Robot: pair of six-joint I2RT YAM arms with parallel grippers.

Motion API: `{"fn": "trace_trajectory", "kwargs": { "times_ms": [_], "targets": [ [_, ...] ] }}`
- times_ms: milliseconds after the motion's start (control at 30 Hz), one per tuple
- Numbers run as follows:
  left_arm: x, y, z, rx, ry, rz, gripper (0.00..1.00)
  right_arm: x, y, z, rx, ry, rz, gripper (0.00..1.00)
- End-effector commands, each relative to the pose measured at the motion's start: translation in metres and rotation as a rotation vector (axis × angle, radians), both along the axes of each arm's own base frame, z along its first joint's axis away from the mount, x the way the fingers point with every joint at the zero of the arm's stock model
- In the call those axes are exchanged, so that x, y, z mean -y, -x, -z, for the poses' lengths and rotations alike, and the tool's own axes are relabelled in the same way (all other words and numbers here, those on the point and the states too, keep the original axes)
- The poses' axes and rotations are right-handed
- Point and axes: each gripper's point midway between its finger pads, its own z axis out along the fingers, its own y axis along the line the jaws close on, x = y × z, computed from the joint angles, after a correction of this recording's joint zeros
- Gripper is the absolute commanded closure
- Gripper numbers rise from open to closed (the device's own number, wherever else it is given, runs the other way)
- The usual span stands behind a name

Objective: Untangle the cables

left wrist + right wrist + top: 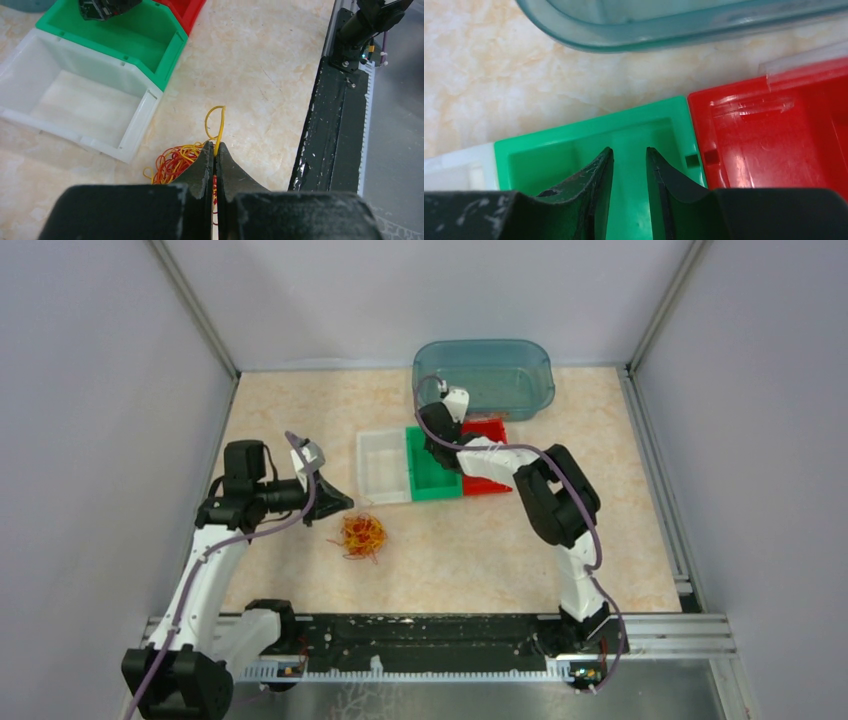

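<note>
One yellow wire [220, 130] pinched tight in the left tool [215, 148], cables [363, 535] clumped just near-side of the white bin [385, 498]; yank and the whole clump could drag along. Beside that bin, the right tool [629, 151] hangs spread, empty.

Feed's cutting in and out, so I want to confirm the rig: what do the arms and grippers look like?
The left arm and right arm have white links and bulky black joints, with a thin purple cable looping along each. The left gripper and right gripper are black, with tapered wedge fingers; the right's show pale scuffs.
</note>
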Motion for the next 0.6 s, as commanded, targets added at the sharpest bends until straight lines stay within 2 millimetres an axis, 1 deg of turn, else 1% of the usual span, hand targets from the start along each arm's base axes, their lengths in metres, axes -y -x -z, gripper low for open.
{"fn": "trace_trajectory", "kwargs": {
  "times_ms": [0,100,133,233,267,333,400,500,567],
  "targets": [
    [0.008,0.000,-0.025,0.024,0.064,0.018,1.00,0.011,-0.003,-0.051,0.145,-0.087,0.076,0.68],
    [0.010,-0.008,-0.039,0.018,0.086,-0.003,1.00,0.005,-0.003,-0.089,0.221,-0.125,0.008,0.62],
    [0.011,-0.010,-0.044,0.017,0.092,-0.007,1.00,0.001,0.001,-0.105,0.240,-0.153,-0.026,0.60],
    [0.012,-0.014,-0.057,0.001,0.108,-0.015,1.00,-0.014,0.021,-0.143,0.290,-0.234,-0.171,0.51],
    [0.013,-0.014,-0.060,-0.005,0.113,-0.018,1.00,-0.015,0.034,-0.147,0.302,-0.253,-0.220,0.48],
    [0.013,-0.014,-0.066,-0.012,0.123,-0.028,1.00,-0.021,0.059,-0.177,0.368,-0.341,-0.331,0.42],
    [0.013,-0.014,-0.070,-0.009,0.130,-0.039,1.00,-0.036,0.093,-0.193,0.406,-0.405,-0.499,0.41],
    [0.014,-0.012,-0.080,0.004,0.144,-0.045,1.00,-0.061,0.149,-0.207,0.492,-0.467,-0.739,0.39],
    [0.015,-0.010,-0.091,0.012,0.157,-0.043,1.00,-0.083,0.186,-0.203,0.491,-0.504,-0.903,0.38]
  ]
}}
